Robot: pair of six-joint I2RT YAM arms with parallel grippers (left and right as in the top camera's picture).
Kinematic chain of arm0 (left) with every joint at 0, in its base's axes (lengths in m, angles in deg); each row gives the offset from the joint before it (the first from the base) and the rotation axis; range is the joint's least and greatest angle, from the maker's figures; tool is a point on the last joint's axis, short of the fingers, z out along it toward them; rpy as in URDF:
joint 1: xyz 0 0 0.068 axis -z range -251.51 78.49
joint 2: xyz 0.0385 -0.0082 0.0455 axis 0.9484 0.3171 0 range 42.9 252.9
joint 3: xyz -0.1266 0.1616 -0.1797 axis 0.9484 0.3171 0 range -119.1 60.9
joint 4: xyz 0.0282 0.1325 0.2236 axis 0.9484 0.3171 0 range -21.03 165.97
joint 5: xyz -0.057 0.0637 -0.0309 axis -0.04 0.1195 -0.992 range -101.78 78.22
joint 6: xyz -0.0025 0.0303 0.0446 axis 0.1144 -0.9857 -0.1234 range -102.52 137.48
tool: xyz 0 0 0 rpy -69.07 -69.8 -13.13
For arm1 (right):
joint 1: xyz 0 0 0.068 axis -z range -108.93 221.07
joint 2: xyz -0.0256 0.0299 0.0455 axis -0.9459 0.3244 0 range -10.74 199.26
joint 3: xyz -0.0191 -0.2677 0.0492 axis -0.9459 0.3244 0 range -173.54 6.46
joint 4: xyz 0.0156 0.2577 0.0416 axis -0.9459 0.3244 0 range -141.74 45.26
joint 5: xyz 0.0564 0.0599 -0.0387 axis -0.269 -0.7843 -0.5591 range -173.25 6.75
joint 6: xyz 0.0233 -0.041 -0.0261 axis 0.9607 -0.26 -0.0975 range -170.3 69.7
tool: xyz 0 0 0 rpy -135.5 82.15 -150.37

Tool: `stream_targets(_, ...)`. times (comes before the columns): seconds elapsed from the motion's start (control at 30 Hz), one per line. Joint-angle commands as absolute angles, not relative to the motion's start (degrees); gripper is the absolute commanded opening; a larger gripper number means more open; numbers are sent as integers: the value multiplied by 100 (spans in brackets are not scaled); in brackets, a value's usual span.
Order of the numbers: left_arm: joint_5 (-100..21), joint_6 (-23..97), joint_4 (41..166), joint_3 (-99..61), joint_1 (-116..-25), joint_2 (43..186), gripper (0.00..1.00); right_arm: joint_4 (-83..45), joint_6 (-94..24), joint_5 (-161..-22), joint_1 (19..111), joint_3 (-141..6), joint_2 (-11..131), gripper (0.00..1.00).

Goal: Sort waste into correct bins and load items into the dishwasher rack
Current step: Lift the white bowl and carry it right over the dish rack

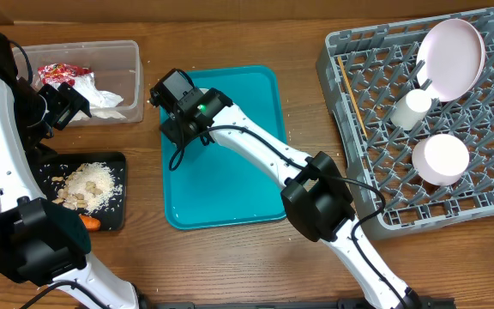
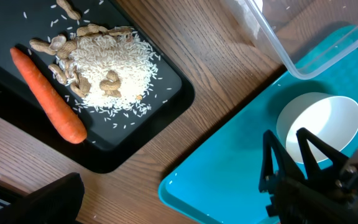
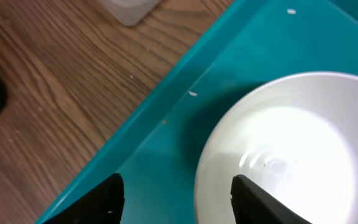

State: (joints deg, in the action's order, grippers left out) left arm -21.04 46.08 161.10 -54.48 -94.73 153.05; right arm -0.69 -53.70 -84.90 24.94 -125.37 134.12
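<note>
Teal tray point(image 1: 221, 193) near half bare — right arm point(image 1: 256, 154) crosses its far right. Wood strip point(image 1: 303, 77) beside rack point(image 1: 376, 172) free. Rack's right crowded w/ plate point(image 1: 448, 56), cup point(image 1: 412, 110), bowl point(image 1: 442, 159) — left cols open.

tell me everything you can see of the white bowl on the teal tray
The white bowl is small, round and glossy, like ceramic or hard plastic, with a bright glare inside. It stands upright, empty and clean, on the teal tray, near the corner by the clear tub. Only the tray seems to touch it. The right pincer hangs at its edge, one finger over the inside, one outside the rim, jaws apart, not gripping. In the overhead view the arm hides it.
</note>
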Motion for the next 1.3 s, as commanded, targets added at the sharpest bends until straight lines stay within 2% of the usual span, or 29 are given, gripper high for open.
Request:
stream_targets(0.0, -2125, 4687, 16119, -5432, -9432, 15154, 100, -89, -5420, -8372, 2540, -12543, 13513, 54)
stream_targets(0.13, -2123, 4687, 16119, -5432, -9432, 15154, 100, -89, -5357, -8370, 2540, -12543, 13513, 36)
stream_targets(0.3, -2125, 4687, 16119, -5432, -9432, 15154, 100, -64, -5309, -8374, 2540, -12543, 13513, 21)
stream_targets(0.4, -2125, 4687, 16119, -5432, -9432, 15154, 100, -43, -5125, -8376, 2540, -12552, 13510, 4)
stream_targets(0.67, -2125, 4687, 16117, -5432, -9432, 15154, 100, 141, -4330, -8510, 2767, -12563, 13058, 4)
stream_targets(0.87, -2123, 4687, 16119, -5432, -9432, 15154, 100, 543, -3921, -10050, 3605, -12563, 11816, 4)
stream_targets(1.1, -2125, 4687, 16119, -5432, -9432, 15154, 100, 1343, -3781, -12129, 5497, -12563, 10636, 4)
stream_targets(1.27, -2125, 4687, 16119, -5432, -9432, 15154, 100, 2108, -3838, -12949, 6925, -12559, 10488, 4)
